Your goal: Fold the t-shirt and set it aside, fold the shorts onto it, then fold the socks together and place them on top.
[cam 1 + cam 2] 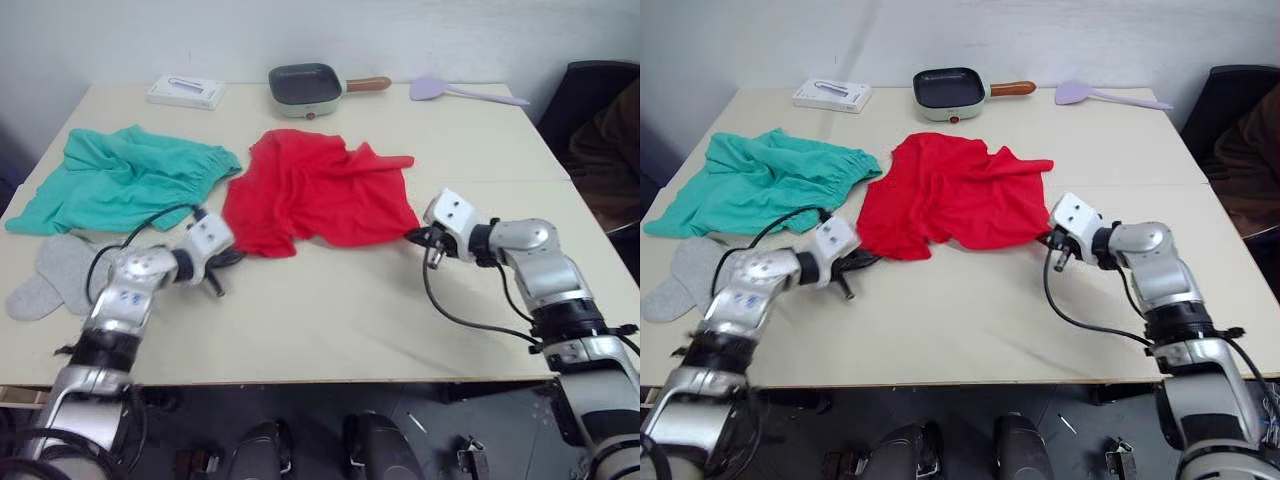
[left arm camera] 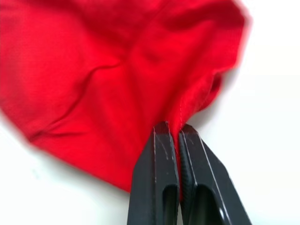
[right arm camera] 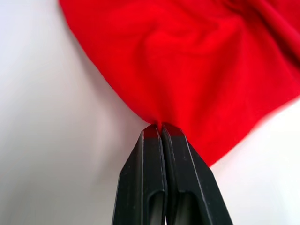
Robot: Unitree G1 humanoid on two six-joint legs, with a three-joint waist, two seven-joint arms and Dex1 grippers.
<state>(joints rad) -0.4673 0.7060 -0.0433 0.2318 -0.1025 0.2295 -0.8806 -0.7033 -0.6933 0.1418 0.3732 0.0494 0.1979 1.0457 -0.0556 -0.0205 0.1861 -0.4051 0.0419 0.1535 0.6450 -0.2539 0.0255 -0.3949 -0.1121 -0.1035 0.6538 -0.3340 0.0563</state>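
The red t-shirt (image 1: 315,195) lies crumpled in the middle of the table. My left gripper (image 1: 232,256) is shut on its near left corner, and the left wrist view has the cloth's hem (image 2: 180,117) pinched between the black fingers (image 2: 157,154). My right gripper (image 1: 415,235) is shut on the near right corner, the cloth (image 3: 187,70) bunching at the fingertips (image 3: 176,136). The teal shorts (image 1: 120,175) lie spread at the left. Beside my left arm, the grey socks (image 1: 55,272) rest near the table's left front edge.
At the back of the table (image 1: 330,320) stand a white box (image 1: 186,91), a small green pan with a wooden handle (image 1: 308,87) and a lilac spatula (image 1: 455,92). A dark chair (image 1: 590,100) stands off the right edge.
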